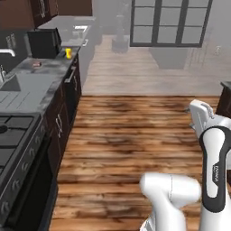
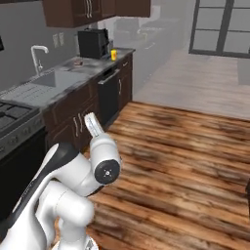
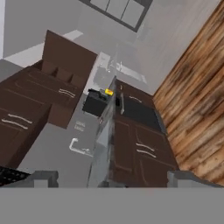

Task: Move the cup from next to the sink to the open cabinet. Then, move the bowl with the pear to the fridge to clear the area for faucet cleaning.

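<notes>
The cup (image 1: 68, 53), a small yellow tumbler, stands on the dark counter beside a black coffee machine (image 1: 43, 43), past the far end of the sink (image 1: 11, 84). It is also the cup (image 2: 114, 54) and the tiny cup (image 3: 109, 92) in the other views. The pale faucet (image 2: 38, 51) rises behind the sink (image 2: 61, 78). My gripper (image 3: 113, 181) is open and empty, its fingertips (image 3: 42, 178) wide apart, far back from the counter over the wooden floor. Among the wall cabinets, one brown compartment (image 3: 57, 72) looks recessed, seemingly the open cabinet. Bowl, pear and fridge are out of view.
A black gas stove (image 1: 11, 144) fills the near end of the counter. A small red-labelled packet (image 1: 36, 64) lies between sink and coffee machine. Dark lower cabinets and a dishwasher front (image 2: 108, 95) line the counter. Wide wooden floor (image 1: 135, 135) stretches to the right.
</notes>
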Robot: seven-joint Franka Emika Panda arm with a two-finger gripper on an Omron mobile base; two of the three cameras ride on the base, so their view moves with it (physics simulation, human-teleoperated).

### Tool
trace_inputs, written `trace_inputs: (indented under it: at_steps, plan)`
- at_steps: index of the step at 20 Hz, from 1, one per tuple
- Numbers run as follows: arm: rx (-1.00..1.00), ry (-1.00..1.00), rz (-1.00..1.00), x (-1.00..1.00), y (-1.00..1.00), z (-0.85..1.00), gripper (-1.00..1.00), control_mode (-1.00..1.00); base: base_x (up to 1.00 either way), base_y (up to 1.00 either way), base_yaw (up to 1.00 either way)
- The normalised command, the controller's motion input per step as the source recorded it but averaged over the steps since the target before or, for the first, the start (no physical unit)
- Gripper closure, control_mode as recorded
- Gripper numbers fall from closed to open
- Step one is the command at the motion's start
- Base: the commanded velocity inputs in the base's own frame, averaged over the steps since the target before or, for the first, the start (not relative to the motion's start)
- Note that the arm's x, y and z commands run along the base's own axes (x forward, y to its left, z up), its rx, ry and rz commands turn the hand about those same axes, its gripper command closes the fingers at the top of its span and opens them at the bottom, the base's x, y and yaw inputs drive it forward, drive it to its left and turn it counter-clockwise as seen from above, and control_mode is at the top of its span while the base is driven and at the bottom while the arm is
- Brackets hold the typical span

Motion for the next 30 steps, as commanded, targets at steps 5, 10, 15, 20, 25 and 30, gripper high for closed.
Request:
trace_inputs:
  at_steps: [5, 10, 15, 20, 25, 30]
  plan:
    - [0.00, 0.00, 0.00, 0.00, 0.00, 0.00, -1.00, 1.00, 1.00, 0.03, -0.15]
    - [0.00, 0.00, 0.00, 0.00, 0.00, 0.00, -1.00, 1.00, 1.00, 0.05, -0.16]
    - [0.00, 0.00, 0.00, 0.00, 0.00, 0.00, -1.00, 1.00, 1.00, 0.06, -0.16]
    - [0.00, 0.00, 0.00, 0.00, 0.00, 0.00, -1.00, 1.00, 1.00, 0.15, -0.10]
    - [0.00, 0.00, 0.00, 0.00, 0.00, 0.00, -1.00, 1.00, 1.00, 0.27, -0.03]
    - [0.00, 0.00, 0.00, 0.00, 0.00, 0.00, -1.00, 1.00, 1.00, 0.37, 0.01]
